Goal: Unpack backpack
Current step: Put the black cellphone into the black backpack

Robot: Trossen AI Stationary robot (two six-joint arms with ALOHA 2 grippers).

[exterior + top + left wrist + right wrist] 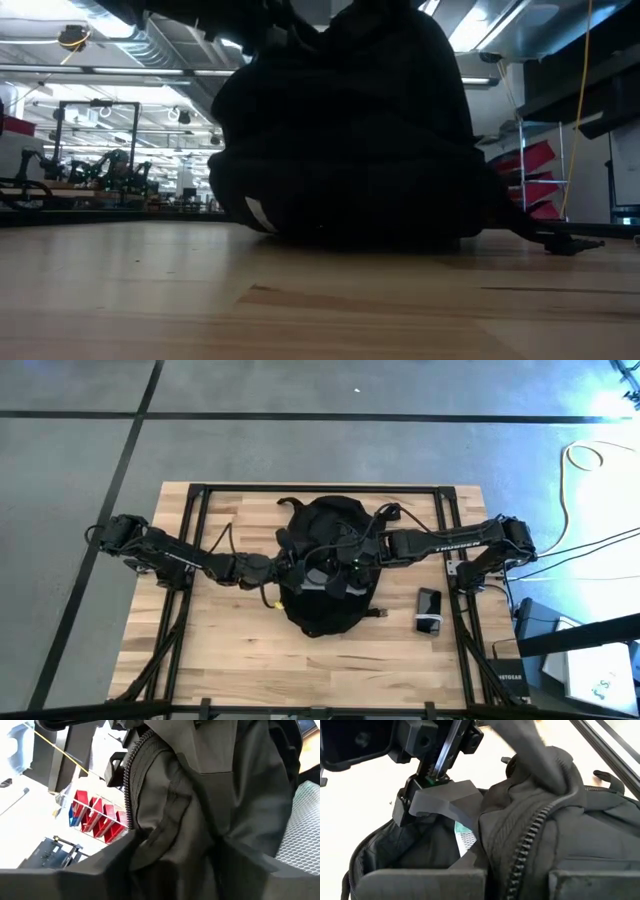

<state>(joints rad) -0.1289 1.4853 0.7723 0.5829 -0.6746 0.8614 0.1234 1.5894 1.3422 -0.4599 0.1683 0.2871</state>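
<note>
The backpack (325,585) is black with a pale reflective strip, on a light wood-grain table (230,650).

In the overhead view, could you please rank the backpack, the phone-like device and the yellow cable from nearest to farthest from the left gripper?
1. Backpack: mid-table; the left gripper is down at its open top.
2. Dark phone-like device: on the table, right of the backpack.
3. Yellow cable: looped on the floor beyond the table's right side.

hidden: backpack (325,575) contents, dark inside | cut off: backpack top in low view | unclear: small dark object (429,610) beside it
</note>
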